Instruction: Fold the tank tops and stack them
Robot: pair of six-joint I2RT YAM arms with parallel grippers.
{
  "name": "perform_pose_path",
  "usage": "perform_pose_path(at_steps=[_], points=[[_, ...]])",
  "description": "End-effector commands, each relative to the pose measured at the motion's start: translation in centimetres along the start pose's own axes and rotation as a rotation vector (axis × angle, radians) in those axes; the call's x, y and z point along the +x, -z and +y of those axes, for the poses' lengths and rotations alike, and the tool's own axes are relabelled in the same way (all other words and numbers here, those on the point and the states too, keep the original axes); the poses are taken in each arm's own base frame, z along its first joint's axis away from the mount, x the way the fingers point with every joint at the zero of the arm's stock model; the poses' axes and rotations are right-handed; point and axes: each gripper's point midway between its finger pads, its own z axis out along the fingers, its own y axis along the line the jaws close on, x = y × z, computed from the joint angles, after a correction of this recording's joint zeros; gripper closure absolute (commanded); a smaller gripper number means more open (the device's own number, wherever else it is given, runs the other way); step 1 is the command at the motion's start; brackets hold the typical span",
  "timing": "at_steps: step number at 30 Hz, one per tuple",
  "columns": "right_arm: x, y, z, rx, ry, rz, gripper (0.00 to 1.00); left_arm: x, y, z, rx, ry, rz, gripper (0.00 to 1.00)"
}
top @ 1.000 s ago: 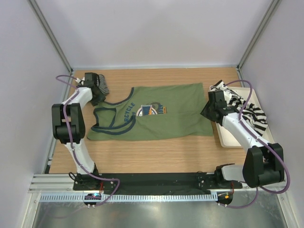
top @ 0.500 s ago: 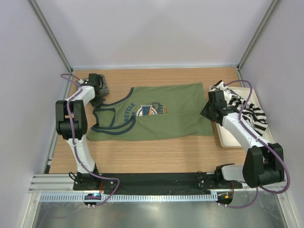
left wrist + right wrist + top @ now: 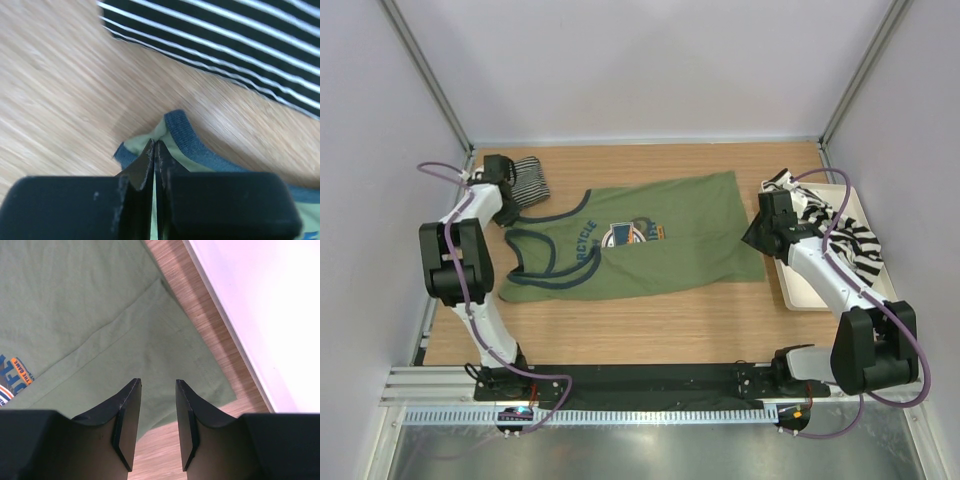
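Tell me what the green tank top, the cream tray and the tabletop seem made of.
Green tank top: soft matte knit, probably cotton; it creases and shows a stitched hem.
Cream tray: smooth, likely plastic; even colour, clean edge.
Tabletop: wood-grain look, solid wood or laminate, cannot tell.

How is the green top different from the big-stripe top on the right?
The green top lies spread out flat on the wooden table; the big-stripe top sits crumpled in the cream tray. The green top is plain olive with a printed badge and dark blue trim; the big-stripe top is black and white. The left gripper pinches the green top's strap; nothing grips the big-stripe top. Both are soft cloth tops.
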Motion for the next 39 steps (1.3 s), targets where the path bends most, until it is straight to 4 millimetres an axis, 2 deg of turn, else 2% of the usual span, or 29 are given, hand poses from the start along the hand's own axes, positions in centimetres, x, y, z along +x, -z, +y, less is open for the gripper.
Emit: perform_pose_path(at_steps=[1,2,4,5,6,8,9,10,12,13,14,15,17,18,20,21,22,23,25,26,27,28,29,30,31,36,39], points=[[-1.7,-0.1,0.7,-0.017,-0.001,-0.048,0.60,-2.7,1.2,0.5,0.029,0.084,-0.077,0.99],[-1.6,-0.2,0.8,-0.018,-0.002,-0.045,0.60,-2.7,1.4,0.0,0.056,0.083,-0.073,0.87],[-1.8,-0.4,1.0,-0.023,-0.002,-0.046,0.60,-2.8,1.8,-0.2,0.067,0.094,-0.081,0.79],[-1.7,-0.6,1.3,-0.032,-0.001,-0.038,0.59,-2.9,2.1,-0.4,0.087,0.098,-0.082,0.62],[-1.8,-0.7,1.6,-0.044,0.006,-0.039,0.59,-2.9,2.3,-0.6,0.097,0.102,-0.087,0.52],[-2.2,-1.1,3.0,-0.090,0.017,-0.028,0.58,-3.2,3.6,-1.2,0.117,0.100,-0.114,0.43],[-3.2,-1.2,4.0,-0.117,0.024,-0.044,0.57,-3.0,4.2,-2.0,0.130,0.086,-0.124,0.42],[-3.0,-2.0,4.2,-0.112,0.032,-0.022,0.58,-3.3,5.2,-2.4,0.148,0.087,-0.141,0.41],[-4.3,-2.5,5.5,-0.136,0.043,-0.038,0.58,-3.1,6.7,-4.1,0.187,0.058,-0.158,0.41],[-4.2,-3.3,5.7,-0.130,0.046,-0.029,0.58,-3.6,7.4,-4.7,0.210,0.049,-0.175,0.38],[-4.6,-3.6,5.9,-0.128,0.048,-0.038,0.58,-3.1,8.1,-6.2,0.238,0.021,-0.176,0.36],[-5.9,-3.8,6.7,-0.138,0.046,-0.071,0.58,-2.6,8.7,-7.6,0.271,-0.004,-0.174,0.34],[-6.4,-5.1,6.9,-0.112,0.058,-0.078,0.58,-2.8,9.2,-10.1,0.325,-0.025,-0.180,0.30],[-8.2,-5.0,7.7,-0.116,0.053,-0.115,0.58,-2.3,9.5,-11.5,0.359,-0.043,-0.170,0.30],[-9.1,-6.7,7.6,-0.070,0.073,-0.132,0.58,-2.6,9.3,-13.6,0.378,-0.044,-0.171,0.30],[-10.8,-6.7,8.8,-0.086,0.072,-0.163,0.57,-2.3,9.1,-14.5,0.388,-0.056,-0.164,0.31],[-11.4,-7.1,9.1,-0.081,0.071,-0.174,0.54,-3.0,9.7,-15.7,0.415,-0.051,-0.177,0.31],[-12.5,-7.9,10.1,-0.086,0.078,-0.184,0.52,-2.2,8.8,-16.5,0.413,-0.058,-0.156,0.31],[-13.5,-8.9,10.8,-0.083,0.085,-0.191,0.48,-2.8,9.2,-18.0,0.439,-0.059,-0.167,0.31],[-12.2,-11.2,10.5,-0.047,0.105,-0.133,0.48,-1.9,8.4,-18.7,0.435,-0.074,-0.149,0.31],[-14.5,-11.0,11.9,-0.068,0.098,-0.167,0.48,-1.9,8.3,-19.2,0.440,-0.078,-0.151,0.31],[-14.7,-11.8,12.3,-0.059,0.104,-0.156,0.48,-2.4,8.5,-19.8,0.450,-0.078,-0.160,0.31],[-16.2,-11.6,13.3,-0.063,0.106,-0.169,0.48,-2.1,8.4,-20.4,0.459,-0.087,-0.158,0.31],[-15.3,-13.9,12.8,-0.028,0.117,-0.138,0.48,-1.6,7.6,-20.9,0.454,-0.100,-0.146,0.31],[-15.5,-14.5,13.0,-0.024,0.120,-0.135,0.48,-1.8,7.9,-21.4,0.464,-0.101,-0.148,0.31],[-16.3,-17.9,13.6,-0.004,0.128,-0.121,0.48,-1.1,6.4,-22.9,0.465,-0.131,-0.129,0.33],[-17.0,-18.9,13.9,-0.022,0.128,-0.126,0.45,-1.4,6.3,-23.5,0.470,-0.130,-0.137,0.33]])
